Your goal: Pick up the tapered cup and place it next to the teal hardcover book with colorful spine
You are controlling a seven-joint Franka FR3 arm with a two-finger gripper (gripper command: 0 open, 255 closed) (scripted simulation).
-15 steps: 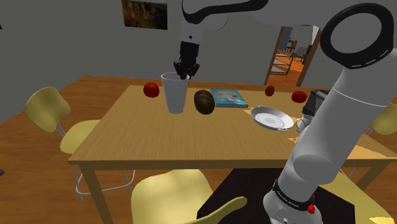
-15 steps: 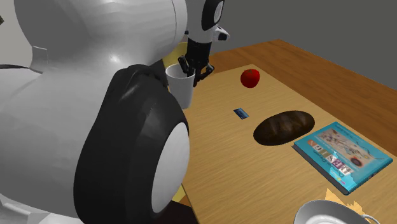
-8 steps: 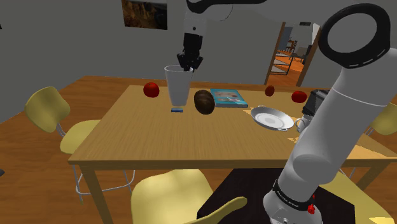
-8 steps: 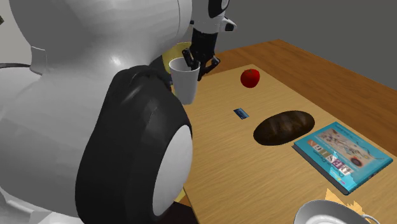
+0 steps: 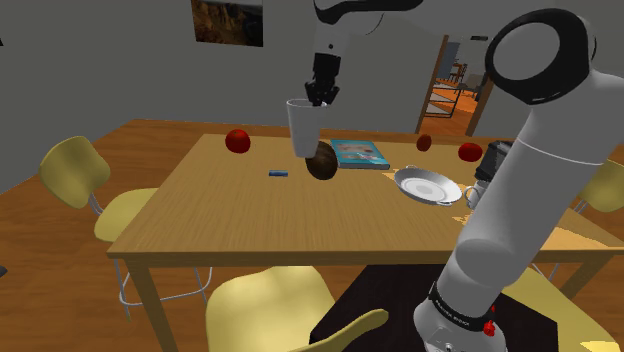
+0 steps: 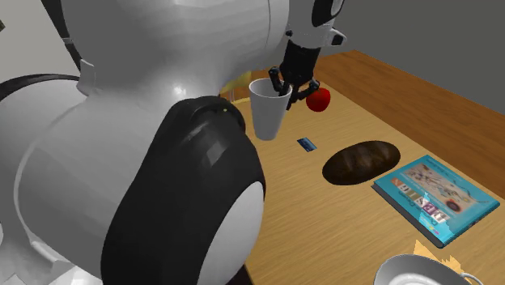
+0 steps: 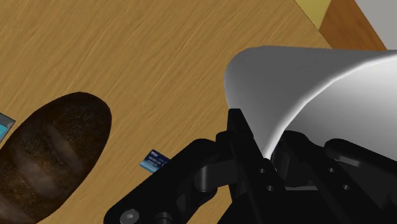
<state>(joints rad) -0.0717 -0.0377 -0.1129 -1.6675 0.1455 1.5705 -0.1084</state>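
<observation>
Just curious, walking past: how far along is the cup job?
Done: the pickup, the plain white tapered cup hangs above the wooden table, jaws shut on its rim. In hand: the carry. Left: setting it down beside the flat teal book.

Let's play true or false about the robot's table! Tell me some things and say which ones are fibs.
1. The gripper is clamped on the cup at its rim. True.
2. The cup stands on the table. False: it hangs in the air above it.
3. A brown loaf lies beside the book. True.
4. The apple is green. False: it is red.
</observation>
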